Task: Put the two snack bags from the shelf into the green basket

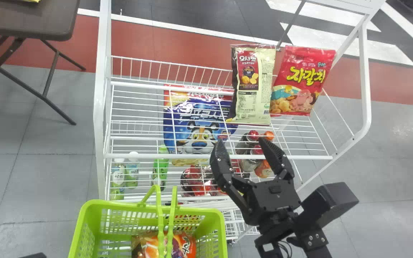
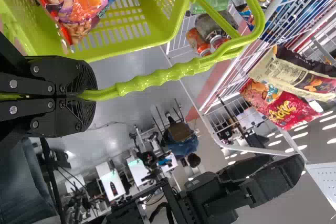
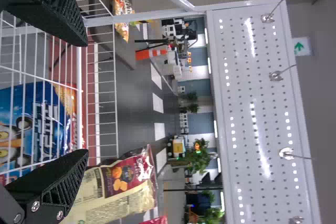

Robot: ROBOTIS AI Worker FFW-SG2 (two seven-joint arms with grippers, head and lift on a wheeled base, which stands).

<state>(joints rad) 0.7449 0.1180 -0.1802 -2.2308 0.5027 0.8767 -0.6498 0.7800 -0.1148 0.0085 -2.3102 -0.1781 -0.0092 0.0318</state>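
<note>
Black right arm, boxy housing, silver screws, thin black cables; right gripper black, ribbed pads.

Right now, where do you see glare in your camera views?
Right wrist view: bright streaks on the perforated panel; head view: pale sheen on the floor right of the shelf; left wrist view: a small bright patch on the floor.

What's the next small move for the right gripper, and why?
I'd probably ease the right gripper a little toward the robot's right, lining up on the cream-and-maroon bag before closing. Its fingers are open and short of the bag, and in the right wrist view the bag sits out beyond one finger, not centred between the two.
</note>
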